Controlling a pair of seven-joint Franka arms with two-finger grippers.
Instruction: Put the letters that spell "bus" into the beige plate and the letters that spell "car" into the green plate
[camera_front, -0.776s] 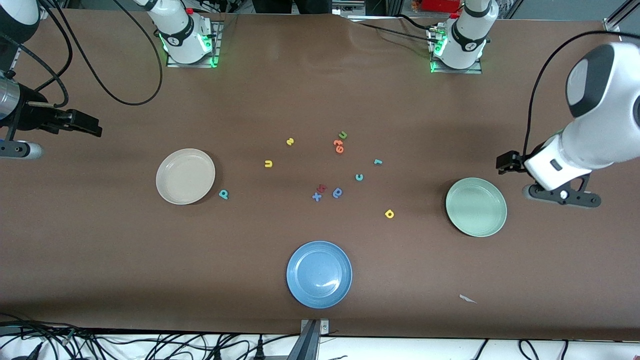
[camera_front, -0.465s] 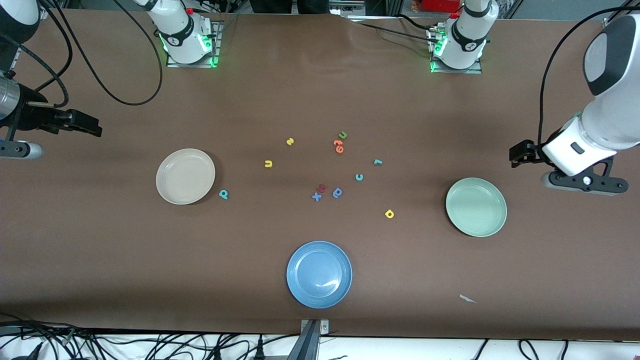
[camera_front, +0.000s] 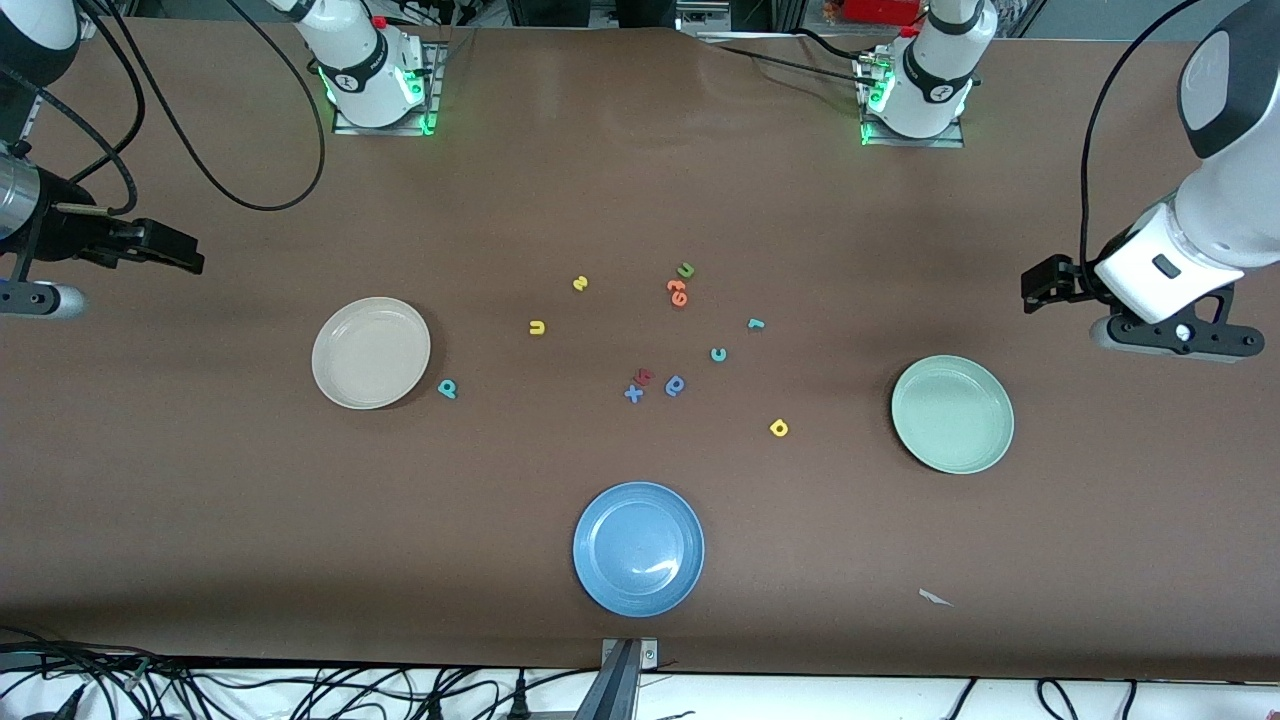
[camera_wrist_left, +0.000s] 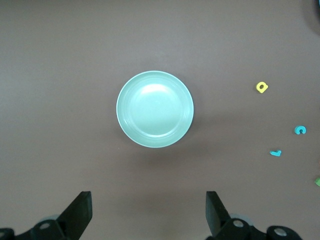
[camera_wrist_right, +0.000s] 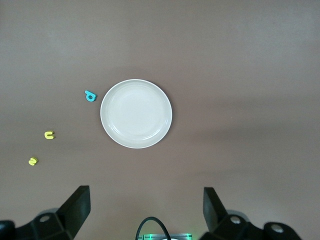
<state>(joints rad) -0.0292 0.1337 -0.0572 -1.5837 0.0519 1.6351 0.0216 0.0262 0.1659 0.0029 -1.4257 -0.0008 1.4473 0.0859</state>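
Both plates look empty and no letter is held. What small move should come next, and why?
Probably the right gripper, open and high at its end of the table, should descend toward the teal b, which lies right beside the beige plate. That is the shortest carry. The left gripper, also open, hangs near the green plate and could likewise go for the yellow a.
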